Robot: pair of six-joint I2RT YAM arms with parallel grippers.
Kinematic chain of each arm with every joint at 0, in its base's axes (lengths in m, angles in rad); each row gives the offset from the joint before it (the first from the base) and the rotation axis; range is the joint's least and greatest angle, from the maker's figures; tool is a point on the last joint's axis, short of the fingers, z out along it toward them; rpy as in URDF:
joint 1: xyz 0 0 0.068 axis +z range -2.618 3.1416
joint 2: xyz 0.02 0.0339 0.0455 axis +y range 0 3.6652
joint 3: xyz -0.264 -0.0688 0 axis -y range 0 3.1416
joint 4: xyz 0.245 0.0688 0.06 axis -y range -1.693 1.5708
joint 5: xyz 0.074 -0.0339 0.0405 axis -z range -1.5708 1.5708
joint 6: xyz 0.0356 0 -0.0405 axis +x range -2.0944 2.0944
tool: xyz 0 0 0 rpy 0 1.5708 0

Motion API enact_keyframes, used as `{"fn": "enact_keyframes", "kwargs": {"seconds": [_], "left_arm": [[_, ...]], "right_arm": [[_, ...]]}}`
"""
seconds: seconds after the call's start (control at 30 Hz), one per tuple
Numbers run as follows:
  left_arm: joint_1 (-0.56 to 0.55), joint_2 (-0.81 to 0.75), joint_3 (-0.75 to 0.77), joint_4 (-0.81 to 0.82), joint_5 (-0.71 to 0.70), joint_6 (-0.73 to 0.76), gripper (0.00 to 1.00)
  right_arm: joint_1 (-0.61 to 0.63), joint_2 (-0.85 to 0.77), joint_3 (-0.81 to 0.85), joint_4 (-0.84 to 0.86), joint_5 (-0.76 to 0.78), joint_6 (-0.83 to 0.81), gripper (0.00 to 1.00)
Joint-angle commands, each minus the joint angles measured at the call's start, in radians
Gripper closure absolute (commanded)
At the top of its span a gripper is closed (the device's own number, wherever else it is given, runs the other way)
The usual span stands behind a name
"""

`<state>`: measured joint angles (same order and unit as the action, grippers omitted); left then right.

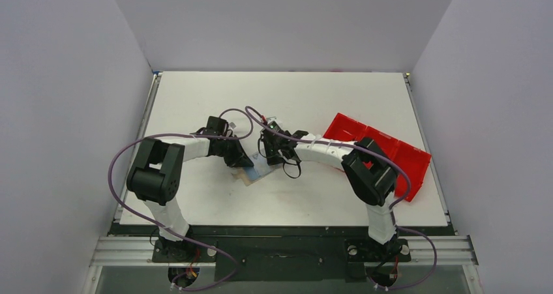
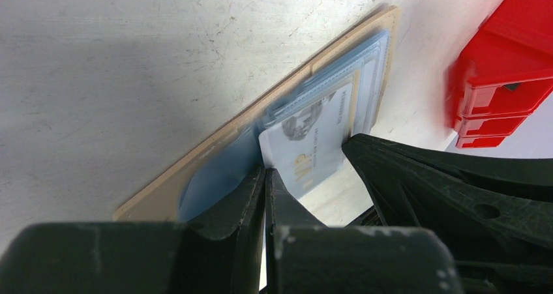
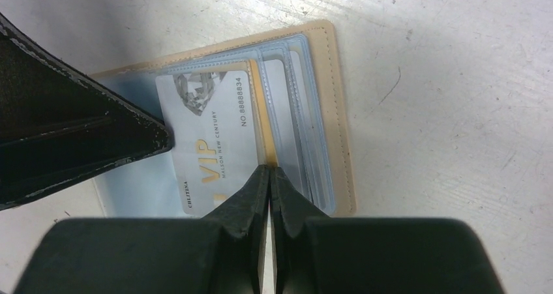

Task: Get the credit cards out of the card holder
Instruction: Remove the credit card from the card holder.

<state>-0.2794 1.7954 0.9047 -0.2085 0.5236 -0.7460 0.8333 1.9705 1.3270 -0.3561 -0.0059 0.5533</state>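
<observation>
On the white table (image 1: 195,98) the card holder (image 3: 340,111) lies open between both arms. The left gripper (image 2: 265,176), jaws shut and empty, rests on its sleeve. The right gripper (image 3: 269,174), jaws closed, meets the top credit card (image 3: 209,124). Without a real pinch the tips could skid and drag the holder.

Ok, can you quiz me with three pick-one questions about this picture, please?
1. Where is the red tray?
A) on the table's right side
B) at the left edge
C) hanging on the wall
2. What colour is VIP on the credit card?
A) green
B) gold
C) black
3. The card holder is:
A) folded shut
B) standing upright
C) lying open
Answers: 1 A, the top view shows it by the right edge; 2 B, the letters look golden in the right wrist view; 3 C, its inside faces up.
</observation>
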Motion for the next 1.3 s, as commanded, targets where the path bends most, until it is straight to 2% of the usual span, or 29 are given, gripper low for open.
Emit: {"fn": "enact_keyframes", "kwargs": {"seconds": [0.0, 0.47, 1.1, 1.27], "left_arm": [[0.008, 0.022, 0.02, -0.032, -0.072, 0.025, 1.0], [0.032, 0.005, 0.016, -0.022, -0.029, -0.027, 1.0], [0.054, -0.031, -0.047, 0.023, 0.003, -0.044, 1.0], [0.054, -0.047, -0.094, 0.076, 0.021, -0.056, 0.88]], "right_arm": [[0.019, 0.037, 0.013, -0.059, 0.101, -0.009, 1.0], [0.075, 0.098, 0.031, -0.165, 0.296, -0.017, 1.0], [0.094, 0.139, 0.038, -0.175, 0.298, -0.003, 1.0], [0.093, 0.142, 0.042, -0.174, 0.288, -0.001, 1.0]]}}
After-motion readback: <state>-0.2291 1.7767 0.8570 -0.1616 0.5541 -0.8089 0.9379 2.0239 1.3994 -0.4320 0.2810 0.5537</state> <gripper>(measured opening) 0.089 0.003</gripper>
